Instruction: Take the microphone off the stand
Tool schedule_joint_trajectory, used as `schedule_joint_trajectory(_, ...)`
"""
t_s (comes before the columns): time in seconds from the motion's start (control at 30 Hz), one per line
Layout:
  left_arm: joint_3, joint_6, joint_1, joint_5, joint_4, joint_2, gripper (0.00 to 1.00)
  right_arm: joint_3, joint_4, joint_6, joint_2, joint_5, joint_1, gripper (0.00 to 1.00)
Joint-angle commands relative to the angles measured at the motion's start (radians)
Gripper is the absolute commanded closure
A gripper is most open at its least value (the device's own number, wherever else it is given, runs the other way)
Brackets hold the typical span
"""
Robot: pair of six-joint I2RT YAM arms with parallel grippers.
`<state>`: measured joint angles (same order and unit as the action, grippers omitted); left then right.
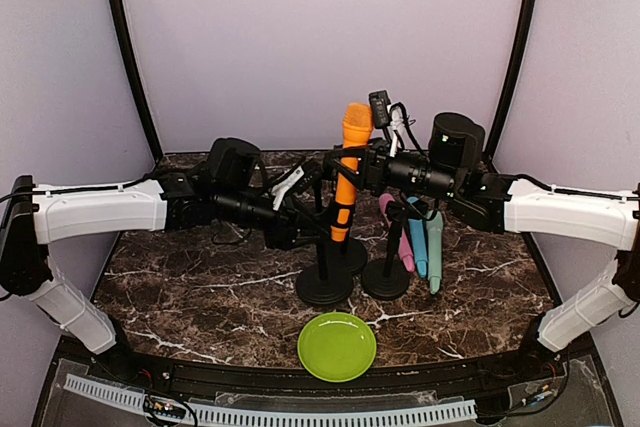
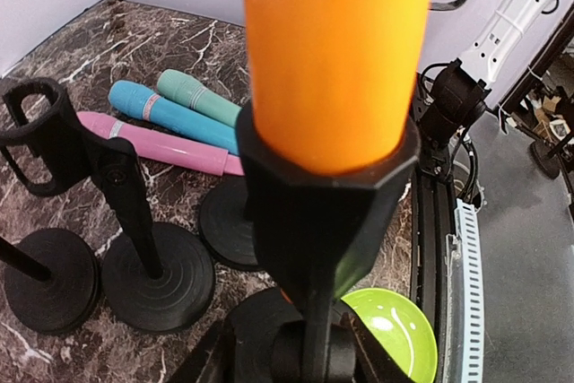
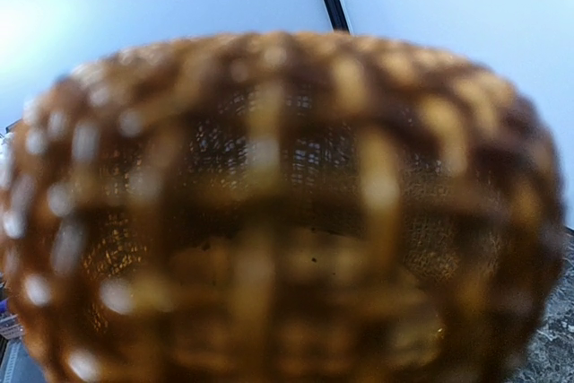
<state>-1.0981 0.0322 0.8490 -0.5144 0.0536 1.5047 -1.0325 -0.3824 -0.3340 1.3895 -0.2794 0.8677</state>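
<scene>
An orange microphone (image 1: 349,169) stands upright in the clip of a black stand (image 1: 324,285) at the table's middle. In the left wrist view the microphone's body (image 2: 336,51) fills the top, seated in the black clip (image 2: 327,213). My left gripper (image 1: 298,230) is shut on the stand's stem just under the clip, its fingers either side of the stem (image 2: 309,347). My right gripper (image 1: 342,159) is closed across the microphone's body just below the head. The right wrist view is filled by the blurred orange mesh head (image 3: 278,213), and its fingers are hidden.
Pink (image 1: 403,237), blue (image 1: 418,243) and teal (image 1: 435,252) microphones lie on the table right of the stands. Three empty black stands (image 1: 386,275) (image 2: 143,248) stand close by. A green plate (image 1: 337,346) sits at the front edge, below the held stand.
</scene>
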Motion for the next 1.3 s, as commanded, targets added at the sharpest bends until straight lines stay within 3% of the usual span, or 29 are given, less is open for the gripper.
schedule_joint_trajectory(0.0, -0.035, 0.002, -0.004, -0.016, -0.023, -0.002, 0.60, -0.034, -0.155, -0.021, -0.026, -0.037, -0.001, 1.00)
schedule_joint_trajectory(0.33, -0.028, -0.020, -0.005, -0.029, -0.049, 0.005, 0.62, -0.034, -0.156, -0.022, -0.022, -0.035, -0.001, 1.00)
schedule_joint_trajectory(0.67, -0.010, -0.015, -0.005, -0.030, -0.071, -0.015, 0.99, -0.026, -0.145, -0.019, -0.028, -0.002, -0.001, 1.00)
schedule_joint_trajectory(1.07, 0.058, 0.046, -0.005, 0.159, -0.089, -0.074, 1.00, -0.031, -0.108, -0.089, -0.013, 0.183, 0.000, 1.00)
schedule_joint_trajectory(1.27, 0.067, 0.054, -0.005, 0.187, -0.100, -0.064, 1.00, -0.057, -0.051, -0.119, 0.001, 0.275, 0.001, 1.00)
